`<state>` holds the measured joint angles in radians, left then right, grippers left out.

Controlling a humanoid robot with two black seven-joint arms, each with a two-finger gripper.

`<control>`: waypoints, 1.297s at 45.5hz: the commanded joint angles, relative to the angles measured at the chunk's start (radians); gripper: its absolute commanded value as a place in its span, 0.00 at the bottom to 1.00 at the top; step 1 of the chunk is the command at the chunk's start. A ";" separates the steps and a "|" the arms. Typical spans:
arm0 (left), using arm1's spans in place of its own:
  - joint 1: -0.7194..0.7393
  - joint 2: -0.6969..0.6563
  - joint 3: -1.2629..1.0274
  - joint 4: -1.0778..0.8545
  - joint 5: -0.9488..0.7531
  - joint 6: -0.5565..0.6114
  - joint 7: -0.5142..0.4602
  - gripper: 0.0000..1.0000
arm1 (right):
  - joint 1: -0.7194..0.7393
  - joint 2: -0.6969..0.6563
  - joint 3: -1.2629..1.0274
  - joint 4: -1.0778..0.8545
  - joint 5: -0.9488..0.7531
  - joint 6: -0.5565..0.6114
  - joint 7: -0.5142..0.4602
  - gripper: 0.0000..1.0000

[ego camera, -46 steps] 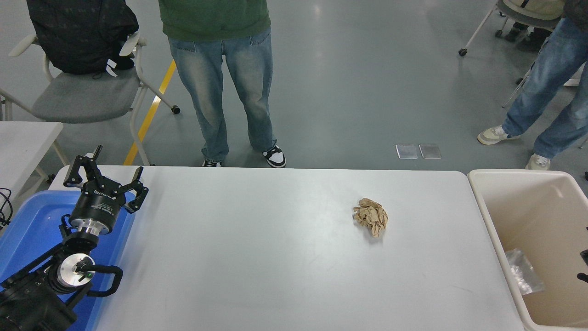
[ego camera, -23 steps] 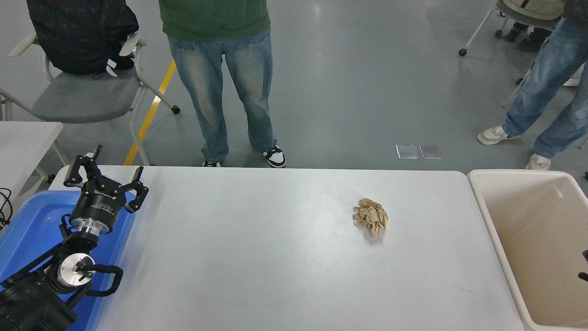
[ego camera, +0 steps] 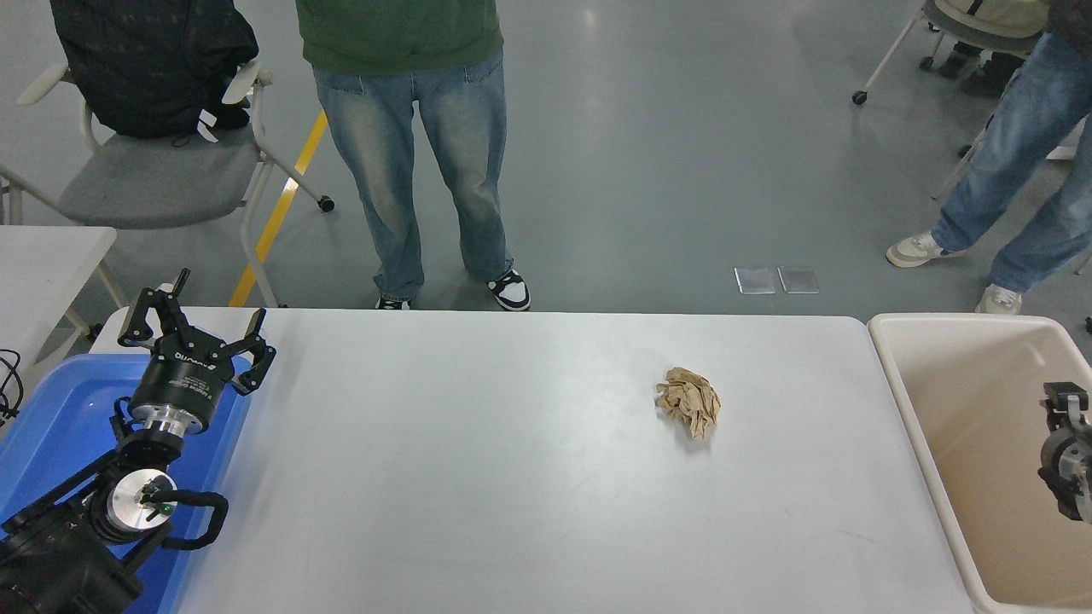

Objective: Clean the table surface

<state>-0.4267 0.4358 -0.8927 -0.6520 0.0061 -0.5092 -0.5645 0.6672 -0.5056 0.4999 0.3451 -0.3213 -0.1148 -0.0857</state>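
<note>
Left claw (ego camera: 194, 331) parked at the lower left over a glossy blue plastic bin (ego camera: 51, 409), black fingers splayed apart and empty. Right claw (ego camera: 1066, 452) just inside the right edge above a smooth beige bin (ego camera: 955, 401), finger state impossible to tell. Between both bins, smooth white desk surface (ego camera: 478, 477) with rounded corners, carrying one crinkled tan paper wad (ego camera: 689, 402) right of centre.

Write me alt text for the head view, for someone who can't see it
A crumpled brown paper ball lies alone right of centre on the white table surface. The left pincer is parked open at the lower left over a blue bin, and the right pincer shows at the right edge above a beige bin. A person stands beyond the table.
</note>
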 commanded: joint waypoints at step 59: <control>0.000 0.000 0.000 0.000 0.000 0.000 0.000 0.99 | -0.221 0.137 0.264 0.376 0.183 0.377 0.583 1.00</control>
<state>-0.4267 0.4356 -0.8927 -0.6520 0.0062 -0.5092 -0.5645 0.4415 -0.4795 0.7481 0.8276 -0.1478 0.2769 0.4369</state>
